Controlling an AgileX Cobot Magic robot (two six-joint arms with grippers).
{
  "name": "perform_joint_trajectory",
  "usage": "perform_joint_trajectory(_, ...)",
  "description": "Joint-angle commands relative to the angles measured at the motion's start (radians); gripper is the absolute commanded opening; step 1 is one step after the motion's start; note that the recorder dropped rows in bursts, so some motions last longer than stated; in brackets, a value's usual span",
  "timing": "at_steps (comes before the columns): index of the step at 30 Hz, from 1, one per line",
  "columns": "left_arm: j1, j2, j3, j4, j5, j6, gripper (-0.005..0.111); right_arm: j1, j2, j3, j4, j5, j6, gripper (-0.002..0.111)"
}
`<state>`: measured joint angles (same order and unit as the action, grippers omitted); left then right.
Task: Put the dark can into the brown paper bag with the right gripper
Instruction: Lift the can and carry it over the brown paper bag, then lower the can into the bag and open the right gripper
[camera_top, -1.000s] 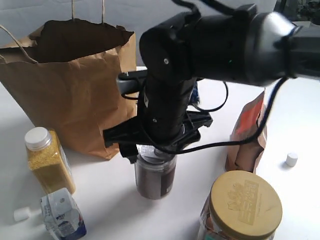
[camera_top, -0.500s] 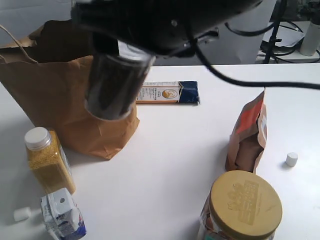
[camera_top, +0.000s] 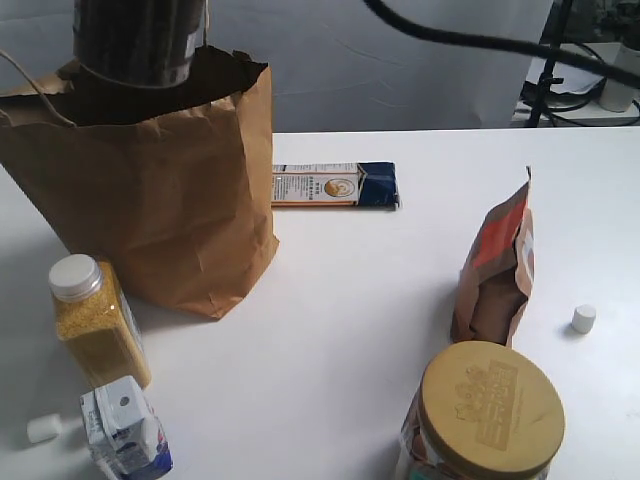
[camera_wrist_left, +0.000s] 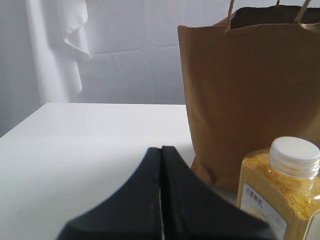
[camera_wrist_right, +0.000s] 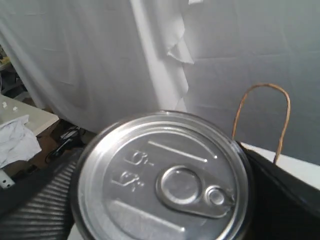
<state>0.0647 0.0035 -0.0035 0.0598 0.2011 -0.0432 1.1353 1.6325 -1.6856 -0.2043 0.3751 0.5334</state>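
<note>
Holding the dark can (camera_top: 138, 40) high at the far left, above the open mouth of the brown paper bag (camera_top: 160, 200), lower end about level with the ragged rim in the exterior view. Clamped in the right pincer (camera_wrist_right: 163, 200), with black fingers (camera_wrist_right: 287, 200) pressed to either side and the shiny silver pull-tab lid facing the wrist camera. Not yet released. As for the left pincer (camera_wrist_left: 161, 200): shut tight on nothing, well above the white surface (camera_top: 360, 300), near the yellow-filled bottle (camera_top: 95, 320).

Most likely to go wrong on the drop. Let go too close to a wall and risk clipping the rim, folding that thin creased kraft paper inward and sending a smooth, rigid cylinder rolling out across the surface. Let go from too high and risk a hard landing: stiff metal into a light, soft-sided bag, probably easy to rock or tip. Mind also the thin twisted handle (camera_wrist_right: 263, 86), standing just beside the lid and easy to snag on a finger when withdrawing. Hard to judge from these views how well centred over the opening. Better lowered deeper inside before opening.
</note>
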Motion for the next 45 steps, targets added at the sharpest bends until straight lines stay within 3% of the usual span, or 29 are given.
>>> perform_joint_trajectory(1,-0.005,-0.003,0.004,0.003,-0.014,-0.002,0.0,-0.027,0.143,-0.208,-0.036,0.018,-0.032,0.0)
perform_joint_trajectory(12,-0.005,-0.003,0.004,0.003,-0.014,-0.002,0.0,-0.068,0.483,-0.572,-0.029,0.108,-0.086,0.0)
perform_joint_trajectory(27,-0.005,-0.003,0.004,0.003,-0.014,-0.002,0.0,-0.068,0.629,-0.597,0.031,0.187,-0.195,0.001)
perform_joint_trajectory(31,-0.005,-0.003,0.004,0.003,-0.014,-0.002,0.0,-0.068,0.629,-0.597,0.031,0.19,-0.216,0.02)
perform_joint_trajectory(36,-0.005,-0.003,0.004,0.003,-0.014,-0.002,0.0,-0.067,0.627,-0.597,0.032,0.201,-0.216,0.07)
perform_joint_trajectory(37,-0.005,-0.003,0.004,0.003,-0.014,-0.002,0.0,-0.067,0.627,-0.597,0.035,0.207,-0.221,0.088)
perform_joint_trajectory(39,-0.005,-0.003,0.004,0.003,-0.014,-0.002,0.0,-0.067,0.617,-0.597,0.066,0.217,-0.253,0.096)
perform_joint_trajectory(42,-0.005,-0.003,0.004,0.003,-0.014,-0.002,0.0,-0.06,0.569,-0.597,0.06,0.233,-0.25,0.092)
perform_joint_trajectory(44,-0.005,-0.003,0.004,0.003,-0.014,-0.002,0.0,-0.05,0.511,-0.597,0.033,0.282,-0.219,0.069)
perform_joint_trajectory(45,-0.005,-0.003,0.004,0.003,-0.014,-0.002,0.0,-0.033,0.461,-0.597,-0.012,0.346,-0.187,0.043)
